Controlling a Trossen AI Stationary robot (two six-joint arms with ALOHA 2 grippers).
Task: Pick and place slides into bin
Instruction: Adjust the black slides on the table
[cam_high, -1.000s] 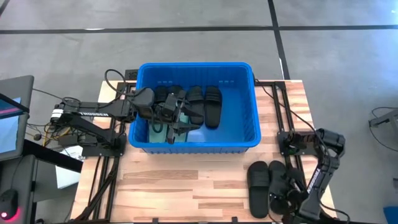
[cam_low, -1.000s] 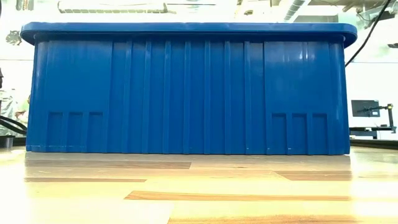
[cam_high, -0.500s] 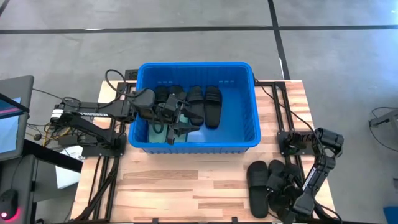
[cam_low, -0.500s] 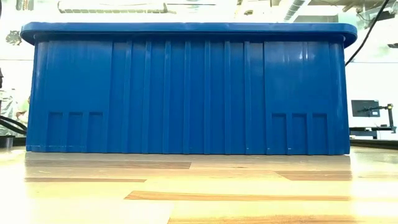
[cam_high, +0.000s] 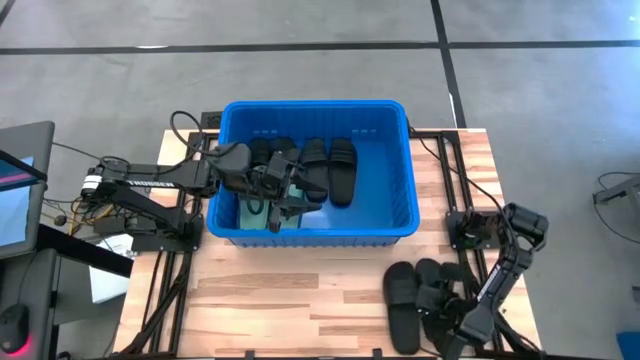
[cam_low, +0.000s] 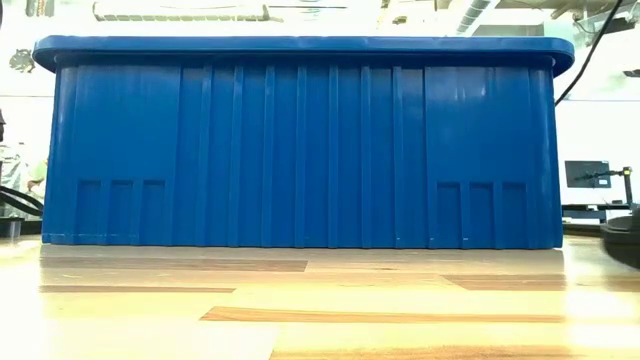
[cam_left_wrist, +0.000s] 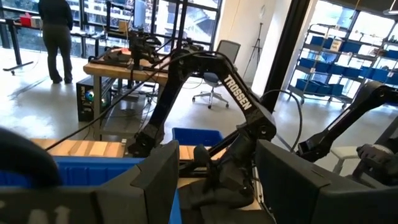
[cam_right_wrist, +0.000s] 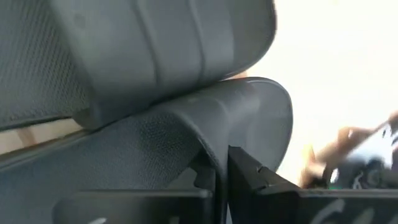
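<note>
My right gripper (cam_high: 447, 300), fingers pinched on a black slide (cam_high: 432, 288), has dragged the pair (cam_high: 405, 297) leftward toward the bin (cam_high: 413, 190); left gripper (cam_high: 281, 190) stays open above it.

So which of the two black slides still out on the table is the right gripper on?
The right gripper is on the right-hand slide, nearer the table's right edge; the left-hand slide lies free.

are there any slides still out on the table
Yes, in the high view two black slides lie on the table in front of the bin, by the right gripper.
</note>
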